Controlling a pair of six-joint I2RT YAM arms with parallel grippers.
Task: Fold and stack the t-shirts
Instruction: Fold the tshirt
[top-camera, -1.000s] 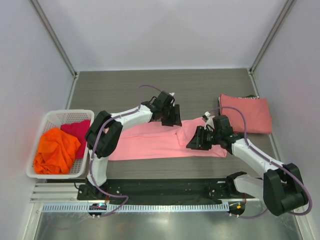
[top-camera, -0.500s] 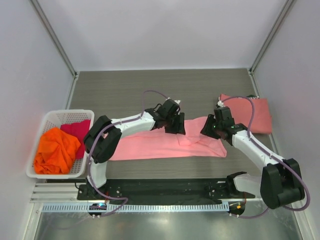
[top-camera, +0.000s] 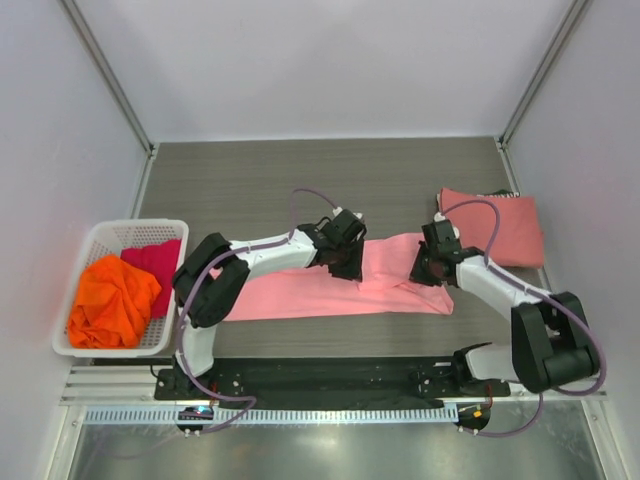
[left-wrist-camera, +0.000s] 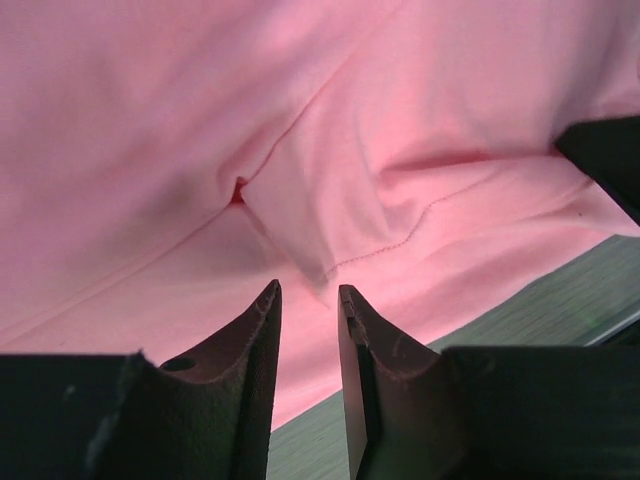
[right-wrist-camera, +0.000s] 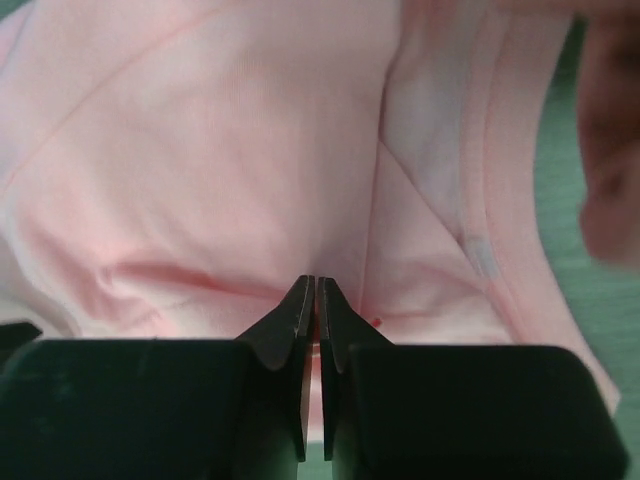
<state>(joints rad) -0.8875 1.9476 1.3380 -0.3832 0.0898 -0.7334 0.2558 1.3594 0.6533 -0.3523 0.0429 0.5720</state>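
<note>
A light pink t-shirt lies stretched left to right across the table's middle, its right part bunched in folds. My left gripper hovers low over its middle; in the left wrist view the gripper is slightly open and empty, with a sleeve hem just past the tips. My right gripper sits at the shirt's right end. In the right wrist view the gripper is pressed shut on a thin fold of the pink cloth. A folded salmon-red t-shirt lies at the back right.
A white lattice basket stands at the left edge and holds a crumpled orange t-shirt and a magenta t-shirt. White walls close in the dark table on three sides. A black rail runs along the near edge.
My right gripper moved a little right and back over the shirt's right part. My left gripper shifted a little toward the front over the shirt's middle.
</note>
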